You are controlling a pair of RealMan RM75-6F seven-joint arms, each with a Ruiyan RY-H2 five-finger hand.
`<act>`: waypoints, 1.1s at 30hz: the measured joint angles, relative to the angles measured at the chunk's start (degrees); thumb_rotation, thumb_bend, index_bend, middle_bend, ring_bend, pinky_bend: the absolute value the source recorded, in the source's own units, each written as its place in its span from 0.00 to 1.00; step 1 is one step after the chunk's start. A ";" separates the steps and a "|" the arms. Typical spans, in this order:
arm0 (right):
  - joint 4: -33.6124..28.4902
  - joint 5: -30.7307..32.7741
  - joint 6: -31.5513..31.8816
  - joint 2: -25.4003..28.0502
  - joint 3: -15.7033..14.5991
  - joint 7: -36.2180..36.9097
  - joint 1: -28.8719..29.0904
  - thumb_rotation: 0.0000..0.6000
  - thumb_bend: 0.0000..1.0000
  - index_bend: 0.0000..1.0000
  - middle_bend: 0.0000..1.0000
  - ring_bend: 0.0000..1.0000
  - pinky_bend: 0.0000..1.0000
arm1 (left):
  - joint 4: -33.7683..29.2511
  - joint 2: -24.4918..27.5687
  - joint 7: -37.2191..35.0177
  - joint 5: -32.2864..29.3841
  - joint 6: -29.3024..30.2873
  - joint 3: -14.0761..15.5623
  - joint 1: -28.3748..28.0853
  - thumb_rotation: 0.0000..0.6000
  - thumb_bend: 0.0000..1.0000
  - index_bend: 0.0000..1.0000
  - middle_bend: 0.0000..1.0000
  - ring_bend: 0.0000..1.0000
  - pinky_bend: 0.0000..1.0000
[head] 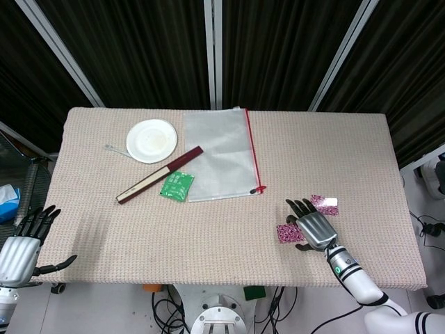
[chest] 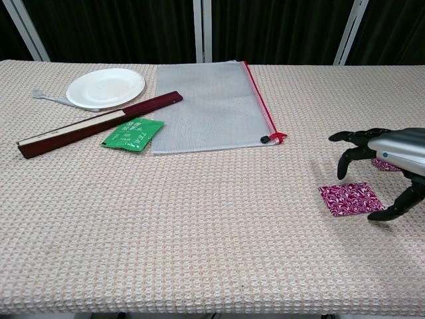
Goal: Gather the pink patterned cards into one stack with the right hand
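R robot hand (head: 311,228) open, empty, over near pink card (chest: 350,199) | 2nd card (head: 325,203) apart | L robot hand (head: 22,249) open off-table

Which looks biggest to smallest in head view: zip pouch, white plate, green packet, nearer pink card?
1. zip pouch
2. white plate
3. green packet
4. nearer pink card, partly covered by the right hand, so its rank below the packet is unsure.

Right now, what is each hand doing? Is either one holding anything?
Left hand: open, fingers spread, holding nothing, off the table's left edge.
Right hand: open, holding nothing, fingers spread above the nearer pink card.
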 measured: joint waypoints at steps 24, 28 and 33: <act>1.09 4.99 -1.16 -2.65 0.81 -3.15 1.02 1.00 0.44 0.50 0.00 0.00 0.00 | 1.78 -0.46 -1.68 -0.26 0.16 0.06 0.39 0.48 0.09 0.07 0.04 0.00 0.11; 0.82 4.84 -0.94 -2.19 0.80 -2.32 0.89 1.00 0.45 0.50 0.00 0.00 0.00 | 1.76 -0.45 -1.68 -0.16 0.25 0.06 0.40 0.48 0.09 0.07 0.04 0.00 0.11; -0.21 3.89 0.40 -0.83 1.18 -0.09 0.41 1.00 0.45 0.50 0.00 0.00 0.00 | 1.65 -0.42 -1.57 -0.10 0.20 0.06 0.37 0.48 0.09 0.07 0.04 0.00 0.11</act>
